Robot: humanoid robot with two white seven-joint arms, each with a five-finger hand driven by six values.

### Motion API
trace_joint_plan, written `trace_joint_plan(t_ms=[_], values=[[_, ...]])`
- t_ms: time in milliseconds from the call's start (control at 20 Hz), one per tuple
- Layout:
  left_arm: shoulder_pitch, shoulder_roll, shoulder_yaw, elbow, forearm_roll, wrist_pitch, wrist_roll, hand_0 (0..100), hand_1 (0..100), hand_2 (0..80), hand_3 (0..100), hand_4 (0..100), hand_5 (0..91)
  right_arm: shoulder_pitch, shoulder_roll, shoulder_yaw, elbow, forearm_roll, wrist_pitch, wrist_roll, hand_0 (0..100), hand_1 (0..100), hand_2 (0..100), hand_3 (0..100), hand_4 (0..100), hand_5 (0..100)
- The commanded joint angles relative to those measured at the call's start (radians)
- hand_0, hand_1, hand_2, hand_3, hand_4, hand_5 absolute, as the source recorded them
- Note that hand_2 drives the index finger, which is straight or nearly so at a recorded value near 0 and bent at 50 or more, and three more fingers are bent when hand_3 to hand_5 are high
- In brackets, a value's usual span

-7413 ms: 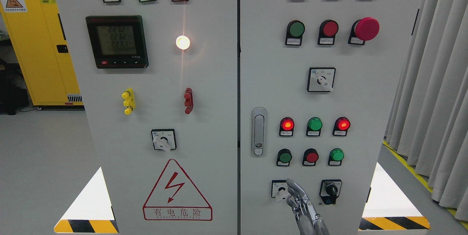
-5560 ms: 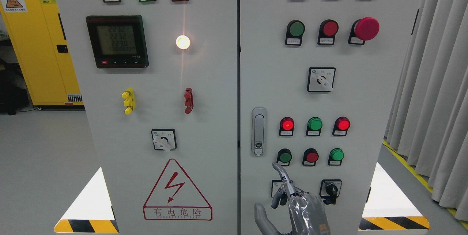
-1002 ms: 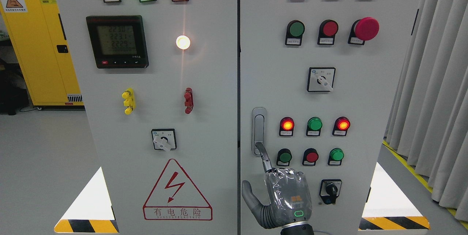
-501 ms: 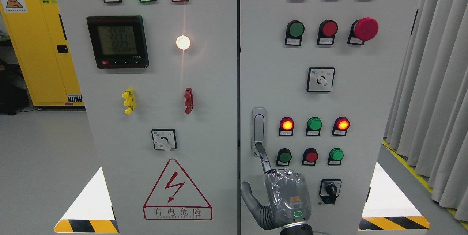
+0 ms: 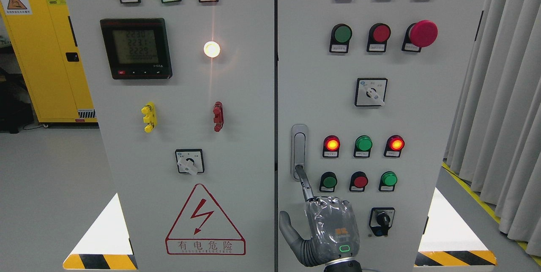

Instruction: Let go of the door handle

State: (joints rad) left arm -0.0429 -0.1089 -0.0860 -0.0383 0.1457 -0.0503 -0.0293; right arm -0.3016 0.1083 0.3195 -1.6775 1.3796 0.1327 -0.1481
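Silver slim door handle (image 5: 299, 149), plastic-wrapped right robot hand (image 5: 329, 229) fingertip touching

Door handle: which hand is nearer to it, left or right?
Right. The right hand sits just below the door handle, with its extended index finger at the handle's lower end. The left hand is not in view.

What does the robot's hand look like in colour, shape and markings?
The right hand is grey metal with jointed fingers. Its back is wrapped in clear, shiny plastic film, with an orange mark beneath it and a small green lit ring near the wrist. The thumb is dark grey. The left hand is out of view.
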Motion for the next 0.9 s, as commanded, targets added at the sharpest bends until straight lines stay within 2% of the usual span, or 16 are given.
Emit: trace_joint_plan(t_ms=[0, 852], values=[[0.000, 0.000, 0.000, 0.000, 0.000, 0.000, 0.000, 12, 56, 0.0, 0, 0, 0.0, 0.002, -0.001, 0.000, 0.002, -0.001, 0.001, 0.001, 55, 30, 2, 100, 100, 100], [0.000, 0.000, 0.000, 0.000, 0.000, 0.000, 0.000, 12, 56, 0.0, 0, 0, 0.0, 0.004, -0.001, 0.000, 0.008, -0.001, 0.001, 0.015, 55, 30, 3, 100, 100, 100]])
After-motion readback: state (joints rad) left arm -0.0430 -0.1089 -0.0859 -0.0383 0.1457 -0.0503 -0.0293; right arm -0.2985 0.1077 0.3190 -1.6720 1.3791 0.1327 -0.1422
